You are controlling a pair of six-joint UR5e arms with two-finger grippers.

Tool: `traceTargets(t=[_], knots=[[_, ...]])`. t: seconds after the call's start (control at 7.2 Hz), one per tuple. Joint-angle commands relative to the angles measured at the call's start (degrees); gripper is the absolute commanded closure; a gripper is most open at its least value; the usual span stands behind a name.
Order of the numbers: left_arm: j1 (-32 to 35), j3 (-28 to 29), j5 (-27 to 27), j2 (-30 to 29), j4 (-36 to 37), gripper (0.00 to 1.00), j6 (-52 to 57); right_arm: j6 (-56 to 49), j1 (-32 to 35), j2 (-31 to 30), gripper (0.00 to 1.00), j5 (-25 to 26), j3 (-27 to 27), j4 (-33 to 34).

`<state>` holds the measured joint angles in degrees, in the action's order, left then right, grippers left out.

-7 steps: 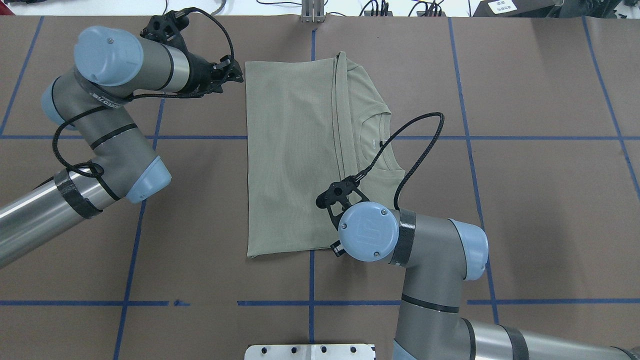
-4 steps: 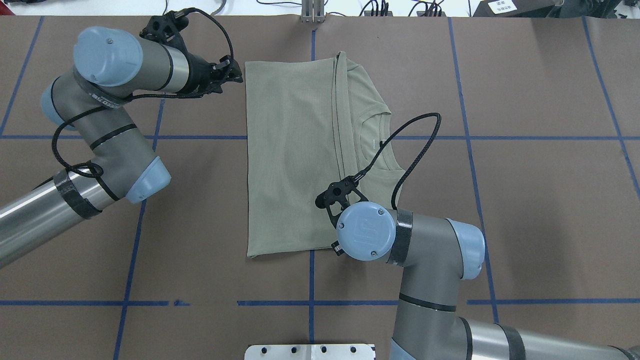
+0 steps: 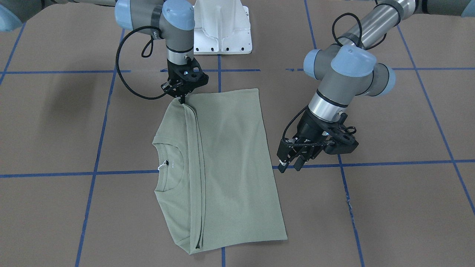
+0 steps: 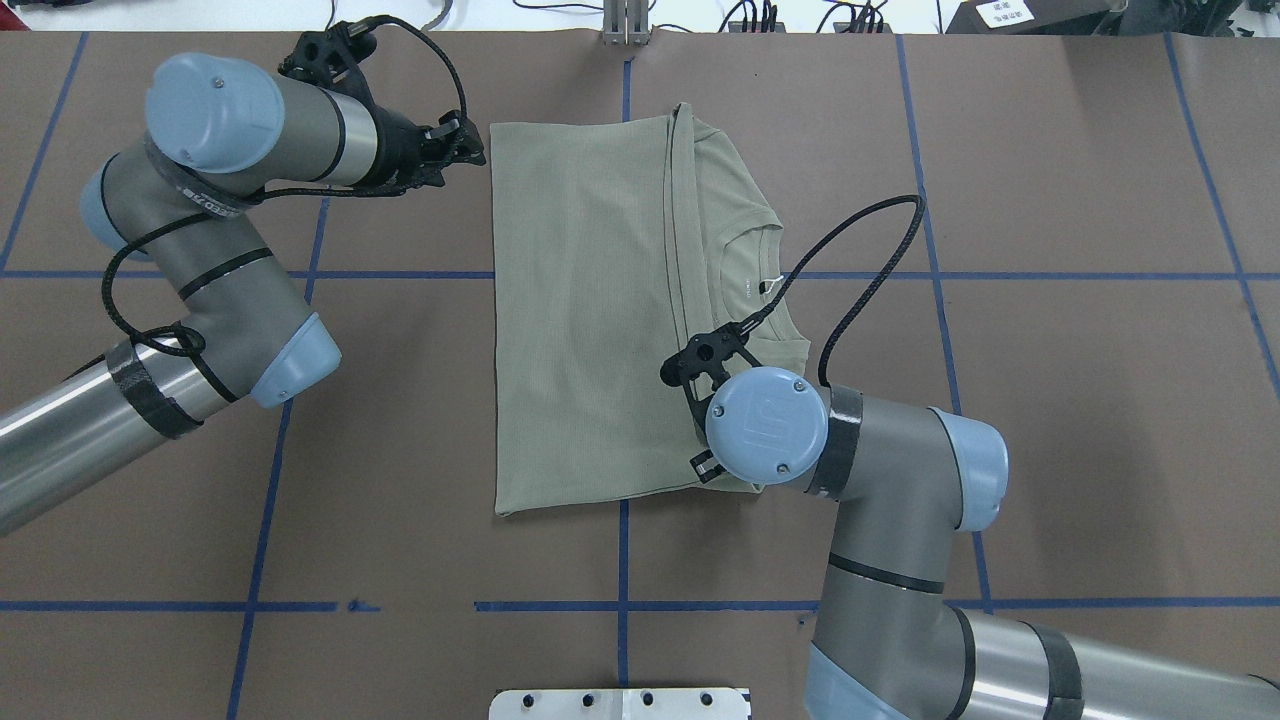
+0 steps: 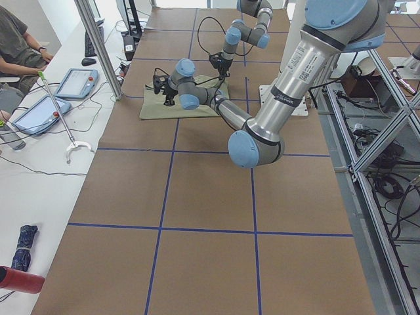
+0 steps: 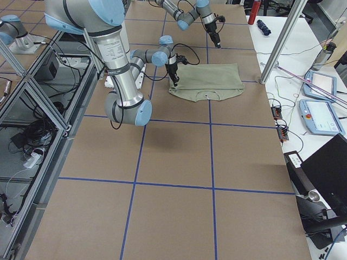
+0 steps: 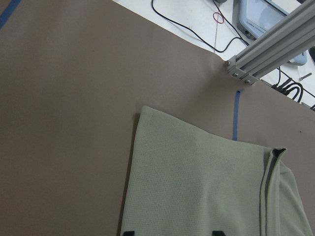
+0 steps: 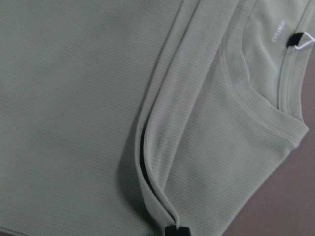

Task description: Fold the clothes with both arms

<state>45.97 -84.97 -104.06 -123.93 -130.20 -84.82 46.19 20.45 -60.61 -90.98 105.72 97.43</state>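
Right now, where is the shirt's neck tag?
In the front-facing view, the white neck tag sits at the shirt's neckline on its view-left side, where a blue tape line meets the fabric.

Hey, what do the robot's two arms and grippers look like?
Both the left arm and right arm are silver-grey tubes with light-blue joint caps and black bands. A black braided cable loops to each wrist. The left gripper and right gripper are black and two-fingered.
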Motion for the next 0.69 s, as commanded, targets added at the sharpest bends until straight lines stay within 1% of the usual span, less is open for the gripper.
traceTargets(t=[0.0, 0.14, 0.28, 0.42, 0.56], knots=[[0.0, -0.46, 0.0, -0.09, 0.03, 0.39, -0.44, 5.8, -1.02, -6.26, 1.0, 0.8, 3.77, -0.31], [0.0, -0.72, 0.0, 0.0, 0.12, 0.39, -0.61, 11.33, -3.46, -6.28, 1.0, 1.94, 3.96, -0.14], [0.0, -0.63, 0.09, 0.0, 0.12, 0.39, -0.7, 14.34, -4.71, -6.28, 1.0, 3.52, 4.05, -0.14], [0.0, -0.72, 0.09, 0.0, 0.12, 0.39, -0.7, 14.28, -4.63, -6.63, 1.0, 3.62, 4.66, -0.05], [0.0, -0.72, 0.0, 0.0, 0.12, 0.39, -0.79, 14.2, -4.72, -6.46, 0.92, 3.18, 4.67, -0.05]])
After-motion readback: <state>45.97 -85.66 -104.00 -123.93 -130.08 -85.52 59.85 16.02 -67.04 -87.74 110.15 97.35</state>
